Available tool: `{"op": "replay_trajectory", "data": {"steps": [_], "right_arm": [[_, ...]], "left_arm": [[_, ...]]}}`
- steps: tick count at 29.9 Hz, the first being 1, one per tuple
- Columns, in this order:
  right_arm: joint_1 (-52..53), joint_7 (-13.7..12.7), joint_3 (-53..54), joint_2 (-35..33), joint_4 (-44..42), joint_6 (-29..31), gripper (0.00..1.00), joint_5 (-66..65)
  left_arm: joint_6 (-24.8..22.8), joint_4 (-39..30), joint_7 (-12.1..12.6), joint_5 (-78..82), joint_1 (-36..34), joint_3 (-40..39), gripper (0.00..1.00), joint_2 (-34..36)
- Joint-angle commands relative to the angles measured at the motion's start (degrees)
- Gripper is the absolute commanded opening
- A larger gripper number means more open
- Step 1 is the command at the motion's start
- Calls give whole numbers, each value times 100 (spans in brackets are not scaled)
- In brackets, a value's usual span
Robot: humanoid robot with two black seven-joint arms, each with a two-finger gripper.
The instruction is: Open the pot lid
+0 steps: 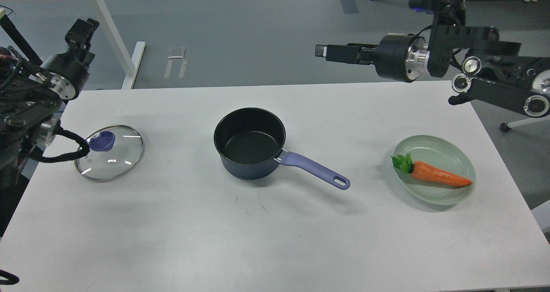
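The pot (250,143) stood uncovered at the middle of the white table (275,240), handle pointing right. The lid (109,152) lay flat well to its left, knob up. I could not tell how far my left gripper (82,30) was open; my right gripper (322,51) likewise, neither holding anything. A carrot (434,175) lay in the green dish (462,163).

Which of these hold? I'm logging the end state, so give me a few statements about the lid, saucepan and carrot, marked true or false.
1. The glass lid sits on the saucepan. False: it lies on the table, left of the saucepan.
2. The saucepan is empty. True.
3. The carrot lies in the pale green dish. True.
4. The right gripper holds the lid. False: it holds nothing and is far from the lid.
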Motion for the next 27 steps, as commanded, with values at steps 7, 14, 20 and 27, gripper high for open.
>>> {"op": "replay_trajectory", "data": {"steps": [7, 14, 20, 27], "right_arm": [[-1868, 4, 2866, -187, -658, -36, 100, 1073], [-2528, 22, 3456, -108, -992, -45, 100, 2153], [-2792, 22, 3659, -81, -1063, -54, 100, 4244], [-3205, 66, 4009, 699, -1554, 25, 100, 5872]], "left_arm": [[-615, 0, 601, -958, 145, -1501, 99, -752], [-799, -18, 601, -2110, 181, -1774, 99, -1007], [-993, -35, 601, -2533, 260, -1880, 99, -1016], [-1204, -62, 566, -2542, 356, -1985, 99, -1121]]}}
